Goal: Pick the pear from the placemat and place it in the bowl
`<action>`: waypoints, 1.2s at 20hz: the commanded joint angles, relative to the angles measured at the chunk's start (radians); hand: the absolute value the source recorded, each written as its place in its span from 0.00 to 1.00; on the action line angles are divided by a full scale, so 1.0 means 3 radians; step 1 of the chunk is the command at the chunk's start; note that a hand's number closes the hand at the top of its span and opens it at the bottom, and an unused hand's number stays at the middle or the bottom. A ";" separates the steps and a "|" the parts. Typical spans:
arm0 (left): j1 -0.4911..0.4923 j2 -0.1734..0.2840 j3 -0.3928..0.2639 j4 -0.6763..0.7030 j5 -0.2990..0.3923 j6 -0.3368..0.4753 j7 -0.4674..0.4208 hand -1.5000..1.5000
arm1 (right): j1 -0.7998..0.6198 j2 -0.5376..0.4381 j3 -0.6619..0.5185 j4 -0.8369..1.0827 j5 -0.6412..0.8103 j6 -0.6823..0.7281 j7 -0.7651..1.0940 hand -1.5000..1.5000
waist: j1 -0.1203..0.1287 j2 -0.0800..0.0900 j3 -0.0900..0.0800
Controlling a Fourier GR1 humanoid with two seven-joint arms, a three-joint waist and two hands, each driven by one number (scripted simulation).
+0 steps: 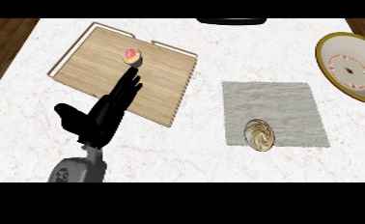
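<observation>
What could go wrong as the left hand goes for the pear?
1. The left hand is open, with its fingertips right by a small pink item. Straight fingers could nudge the small item along the wooden mat instead of closing round it.
2. The bowl sits at the far right edge, partly cut off. Reaching there crosses the round item on the grey mat, which might get bumped.

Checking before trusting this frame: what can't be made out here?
- Right hand: not in the head view.
- Bowl: cut off by the right edge.
- Dark object: cut by the top band, unidentifiable.
- Small item beyond the left hand: too small to identify.
- Round object on the placemat: kind unclear.
</observation>
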 commanded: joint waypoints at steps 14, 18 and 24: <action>-0.0093 -0.0046 -0.0104 0.0034 -0.0039 -0.0006 0.0023 0.50 | -0.0670 -0.0253 -0.0431 0.2205 0.0008 -0.0483 -0.0515 0.00 | 0.0147 0.0071 0.0018; -0.0081 -0.0046 -0.0082 0.0070 -0.0007 -0.0007 -0.0038 0.50 | -0.0643 -0.0128 -0.0867 0.2182 -0.0457 -0.0710 -0.0881 0.00 | 0.0095 0.0061 0.0024; 0.0126 0.0008 -0.0012 0.0060 -0.0015 -0.0018 -0.0164 0.50 | -0.0586 -0.0099 -0.1659 0.1923 -0.1381 -0.0639 -0.1894 0.00 | -0.0038 0.0006 0.0024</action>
